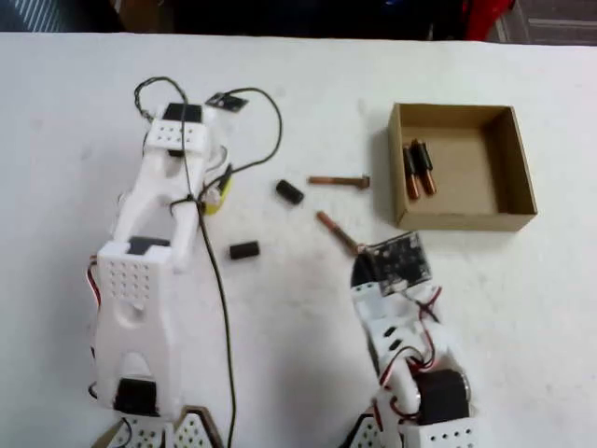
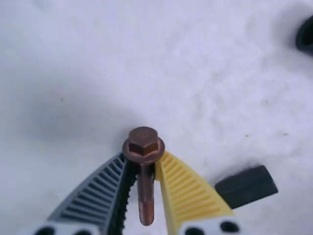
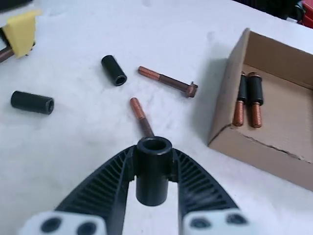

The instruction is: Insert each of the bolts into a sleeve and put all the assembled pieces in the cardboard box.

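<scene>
Bolt (image 2: 142, 200) sat clamped in my left gripper (image 2: 143, 162), head outermost, shank running back between the jaws, well apart from the box (image 1: 464, 222). My right gripper (image 3: 152, 152), nearer the box, pinched a sleeve (image 3: 152, 176), bore open outward.

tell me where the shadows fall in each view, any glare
High view: soft even light, no glare on the table, slight shade by the cardboard box wall nearest a loose bolt. Left wrist view: broad soft shadow on the table beside the gripped bolt. Right wrist view: grey shadow at the foot of that same box wall.
</scene>
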Available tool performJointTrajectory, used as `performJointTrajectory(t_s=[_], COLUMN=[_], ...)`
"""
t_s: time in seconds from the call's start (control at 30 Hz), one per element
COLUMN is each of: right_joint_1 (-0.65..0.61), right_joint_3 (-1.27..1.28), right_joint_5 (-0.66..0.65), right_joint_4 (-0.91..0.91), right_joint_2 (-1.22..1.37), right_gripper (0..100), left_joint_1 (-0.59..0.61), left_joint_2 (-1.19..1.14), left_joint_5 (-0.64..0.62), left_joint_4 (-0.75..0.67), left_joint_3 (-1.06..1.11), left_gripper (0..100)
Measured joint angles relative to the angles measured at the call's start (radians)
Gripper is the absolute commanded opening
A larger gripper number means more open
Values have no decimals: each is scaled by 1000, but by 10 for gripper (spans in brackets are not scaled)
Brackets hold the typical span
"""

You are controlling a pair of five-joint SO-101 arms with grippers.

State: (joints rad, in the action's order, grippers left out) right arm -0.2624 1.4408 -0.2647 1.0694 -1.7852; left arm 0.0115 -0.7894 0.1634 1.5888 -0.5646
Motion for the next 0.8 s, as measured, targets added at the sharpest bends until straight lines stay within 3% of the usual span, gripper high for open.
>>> performJointTrajectory(t_s=[0.23,0.63,0.8], right_joint_1=[-173,-239,-242], right_joint_3=[157,201,213], right_joint_5=[-46,-84,46], right_joint_4=[-224,-511,-635], right_joint_2=[0,2,2], right_gripper=[17,17,16], left_joint_1=[0,2,2], left_joint_2=[77,307,408], left_joint_5=[6,9,9], left_joint_4=[51,103,135], left_joint_3=[0,0,0], left_gripper=[20,20,20])
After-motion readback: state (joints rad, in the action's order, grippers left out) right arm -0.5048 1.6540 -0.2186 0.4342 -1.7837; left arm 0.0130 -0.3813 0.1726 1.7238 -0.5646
